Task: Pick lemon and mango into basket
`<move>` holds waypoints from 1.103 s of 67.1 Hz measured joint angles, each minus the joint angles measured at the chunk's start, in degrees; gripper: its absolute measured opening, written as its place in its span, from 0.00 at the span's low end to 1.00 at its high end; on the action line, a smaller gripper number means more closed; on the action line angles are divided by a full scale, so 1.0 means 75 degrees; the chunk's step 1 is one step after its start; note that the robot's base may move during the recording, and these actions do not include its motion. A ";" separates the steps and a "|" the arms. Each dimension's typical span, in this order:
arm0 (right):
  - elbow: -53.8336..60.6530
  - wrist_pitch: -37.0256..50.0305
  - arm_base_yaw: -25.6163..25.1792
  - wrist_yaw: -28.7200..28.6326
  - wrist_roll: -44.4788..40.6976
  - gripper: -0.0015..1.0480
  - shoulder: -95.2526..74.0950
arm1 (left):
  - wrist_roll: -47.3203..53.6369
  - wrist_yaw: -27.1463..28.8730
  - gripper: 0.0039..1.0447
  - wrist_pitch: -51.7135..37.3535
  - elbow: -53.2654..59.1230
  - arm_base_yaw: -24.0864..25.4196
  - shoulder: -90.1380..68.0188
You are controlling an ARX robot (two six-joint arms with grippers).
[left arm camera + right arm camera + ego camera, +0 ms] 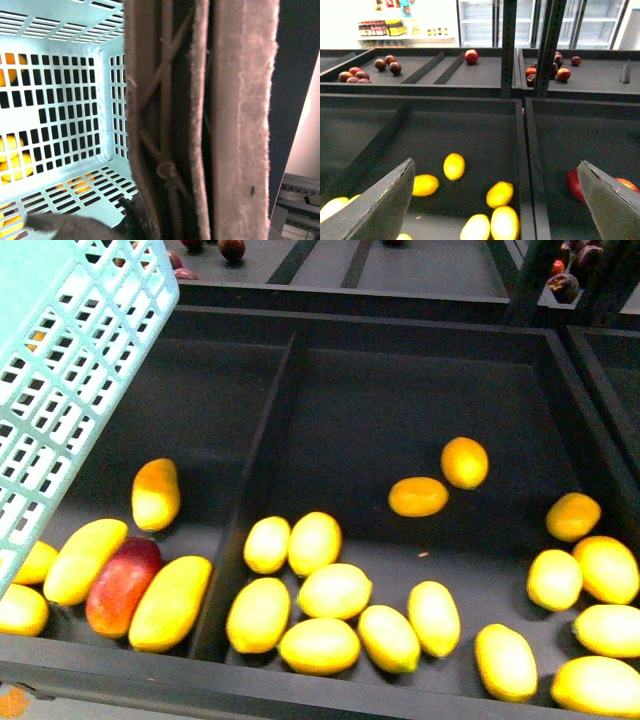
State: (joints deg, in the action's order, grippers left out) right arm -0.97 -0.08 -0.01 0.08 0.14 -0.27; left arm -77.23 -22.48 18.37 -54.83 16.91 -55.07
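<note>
Nearest you is the basket [70, 370], raised at the upper left of the front view and tilted over the left end of the dark bin [400, 400]. The left end effector [200, 130] appears clenched on its brown ribbed handle [165, 125]. No fruit shows inside the basket in the left wrist view.

The right end effector [495, 172] is released, jaws wide apart, above the bin with nothing between them.

1. Lemon [335, 590]: it lies in the middle compartment, touching its neighbours in a cluster towards the front.
   - Expect it to be light and firm, with a matte skin that should give good friction.
   - Its oval form will roll, so close across the short axis at mid-length.
   - Come down from above, because the neighbouring fruit leaves little side clearance.

2. Mango [156, 493]: it lies in the left compartment, beyond the divider [255, 490], apart from the red-blushed mango [124, 585] and close under the basket.
   - Judge it heavier, smoother and more slippery than the lemon, and easy to bruise.
   - Close across its narrow width at the thickest part, with moderate force.

3. Basket: treat it as stiff, light plastic that may swing when fruit lands, so lower each fruit in rather than dropping it
</note>
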 joint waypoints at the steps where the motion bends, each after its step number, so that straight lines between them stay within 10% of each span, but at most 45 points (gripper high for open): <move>1: 0.0000 0.0000 0.0000 -0.0015 0.0000 0.92 0.0000 | 0.0000 0.0000 0.13 0.0000 0.0000 0.0000 0.0000; 42: 0.0000 0.0003 -0.0006 -0.0064 0.0003 0.92 0.0003 | 0.0778 0.0181 0.13 0.0991 -0.0443 0.0023 -0.0283; 52: 0.0000 0.0000 -0.0006 -0.0020 0.0003 0.92 0.0003 | 0.3838 0.0300 0.13 0.2253 -0.1547 -0.0734 -0.1483; 74: 0.0000 0.0000 -0.0006 -0.0012 0.0003 0.92 0.0003 | 0.4132 0.1020 0.13 0.1693 -0.2678 -0.3348 -0.3031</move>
State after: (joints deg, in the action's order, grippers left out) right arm -0.97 -0.08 -0.05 -0.01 0.16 -0.25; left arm -46.24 -14.83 31.07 -74.91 -8.21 -77.80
